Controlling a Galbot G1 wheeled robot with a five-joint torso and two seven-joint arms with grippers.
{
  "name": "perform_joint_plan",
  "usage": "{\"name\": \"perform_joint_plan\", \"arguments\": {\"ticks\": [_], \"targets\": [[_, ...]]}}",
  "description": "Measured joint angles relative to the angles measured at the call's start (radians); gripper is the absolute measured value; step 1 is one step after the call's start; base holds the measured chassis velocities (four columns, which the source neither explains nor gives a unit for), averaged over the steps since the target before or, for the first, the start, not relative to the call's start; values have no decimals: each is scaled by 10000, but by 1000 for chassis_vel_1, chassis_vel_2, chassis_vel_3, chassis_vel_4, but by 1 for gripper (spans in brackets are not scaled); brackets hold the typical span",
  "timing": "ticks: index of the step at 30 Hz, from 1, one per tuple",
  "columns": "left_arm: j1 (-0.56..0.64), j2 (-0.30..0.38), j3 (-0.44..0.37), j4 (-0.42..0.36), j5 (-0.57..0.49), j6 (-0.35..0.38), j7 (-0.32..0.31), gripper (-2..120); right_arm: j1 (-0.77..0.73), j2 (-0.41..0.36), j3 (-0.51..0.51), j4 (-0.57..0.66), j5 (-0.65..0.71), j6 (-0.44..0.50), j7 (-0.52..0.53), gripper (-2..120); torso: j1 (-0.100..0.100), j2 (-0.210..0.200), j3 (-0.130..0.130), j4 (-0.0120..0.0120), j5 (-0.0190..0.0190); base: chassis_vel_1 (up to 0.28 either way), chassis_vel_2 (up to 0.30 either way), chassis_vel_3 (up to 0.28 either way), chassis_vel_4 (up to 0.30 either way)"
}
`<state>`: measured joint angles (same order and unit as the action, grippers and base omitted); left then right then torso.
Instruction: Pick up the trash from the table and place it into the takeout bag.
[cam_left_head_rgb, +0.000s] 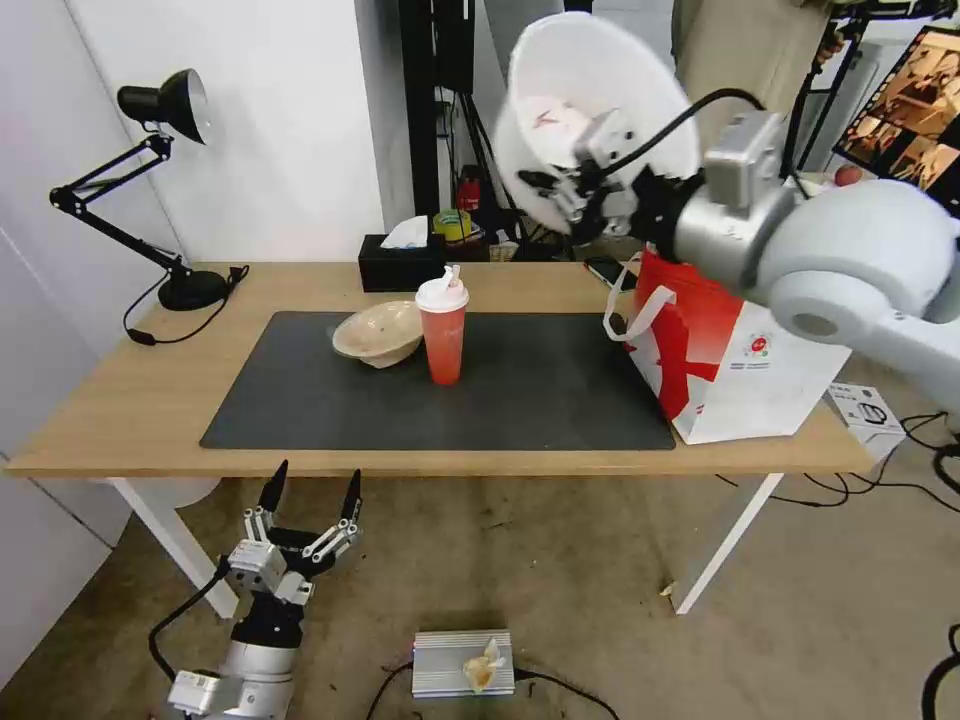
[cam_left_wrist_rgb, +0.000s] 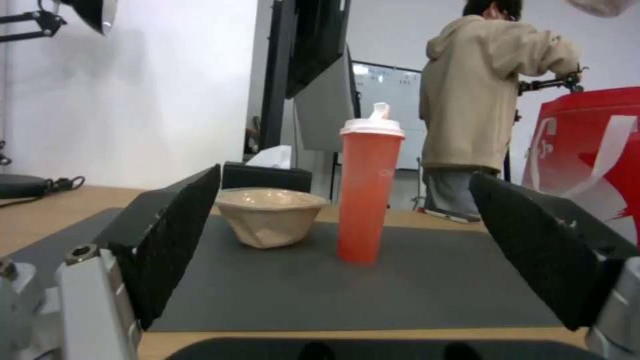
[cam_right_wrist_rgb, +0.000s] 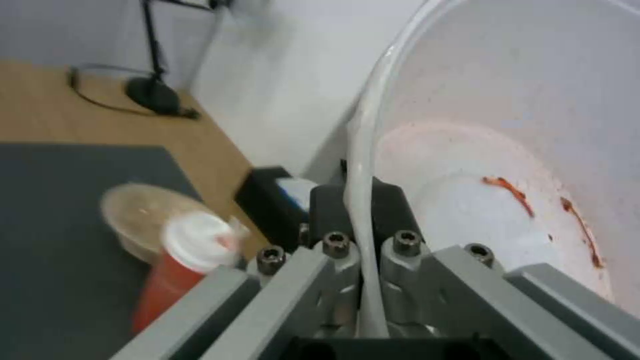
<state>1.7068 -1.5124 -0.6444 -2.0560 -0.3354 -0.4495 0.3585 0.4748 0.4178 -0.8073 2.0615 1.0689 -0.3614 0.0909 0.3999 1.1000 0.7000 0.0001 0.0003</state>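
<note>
Overhead, the right gripper (cam_left_head_rgb: 560, 190) pinches the rim of the white bowl (cam_left_head_rgb: 590, 90) above the takeout bag (cam_left_head_rgb: 730, 360), its wrist camera revealing red smears inside, while the left gripper (cam_left_head_rgb: 308, 500) hangs open below the table (cam_left_head_rgb: 120, 400) edge.

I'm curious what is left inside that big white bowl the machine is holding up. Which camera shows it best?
The right wrist view: it looks straight into the large white bowl, showing red food smears, with the right gripper clamped on its rim. The head view shows the whole tilted bowl above the takeout bag. The left wrist view catches perhaps an edge.
</note>
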Motion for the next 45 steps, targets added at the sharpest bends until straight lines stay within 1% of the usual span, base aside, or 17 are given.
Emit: {"name": "perform_joint_plan", "arguments": {"ticks": [4, 5, 8, 9, 12, 13, 14, 15, 17, 22, 27, 31, 45], "targets": [[-1, 67, 25, -33, -11, -2, 22, 100, -860, -763, 784, -71, -408, -19, -189, 0, 0, 0, 0, -2, 0, 0, 0, 0, 0], [-1, 67, 25, -33, -11, -2, 22, 100, -860, -763, 784, -71, -408, -19, -189, 0, 0, 0, 0, -2, 0, 0, 0, 0, 0], [-14, 75, 87, -37, -10, -3, 48, 100, -1936, -1269, 1782, -110, -743, -23, -300, 0, 0, 0, 0, -2, 0, 0, 0, 0, 0], [-14, 75, 87, -37, -10, -3, 48, 100, -1936, -1269, 1782, -110, -743, -23, -300, 0, 0, 0, 0, -2, 0, 0, 0, 0, 0], [-33, 107, 149, -35, 6, -5, 66, 100, -3767, -1752, 3446, -187, -1195, 0, -518, 0, 0, 0, 0, -1, -1, 0, 0, 0, 0], [-42, 122, 157, -31, 12, -6, 68, 100, -4214, -1864, 3845, -218, -1304, 18, -579, 0, 0, 0, -1, -2, 0, 0, 0, 0, 0], [-42, 122, 157, -31, 12, -6, 68, 100, -4214, -1864, 3845, -218, -1304, 18, -579, 0, 0, 0, -1, -2, 0, 0, 0, 0, 0], [-57, 140, 167, -22, 16, -6, 73, 100, -4916, -2037, 4504, -285, -1469, 65, -665, 0, 0, 0, 0, -2, 1, 0, 0, 0, 0], [-69, 154, 178, -7, 18, -6, 88, 100, -5595, -2233, 5056, -377, -1667, 157, -759, 0, 0, 1, -1, -4, 0, 0, 0, 0, 0], [-76, 154, 217, 36, 28, -7, 110, 100, -5891, -2337, 5322, -640, -1891, 281, -832, 0, 0, 1, 0, -1, -3, 0, 0, 0, 0], [-82, 125, 252, 69, 37, -18, 131, 100, -5895, -2208, 5333, -1133, -2260, 434, -905, 0, 0, 0, 0, -1, -2, 0, 0, 0, 0], [-97, 126, 242, 97, 36, -34, 177, 100, -5896, -1948, 5263, -1588, -2642, 590, -963, 0, 0, 0, 0, 0, -3, 0, 0, 0, 0], [-195, 113, 232, 302, 31, -52, 215, 100, -5867, -1188, 5074, -2886, -3350, 862, -1077, 0, 0, 0, 1, -1, -3, 0, 0, 0, 0]]}}
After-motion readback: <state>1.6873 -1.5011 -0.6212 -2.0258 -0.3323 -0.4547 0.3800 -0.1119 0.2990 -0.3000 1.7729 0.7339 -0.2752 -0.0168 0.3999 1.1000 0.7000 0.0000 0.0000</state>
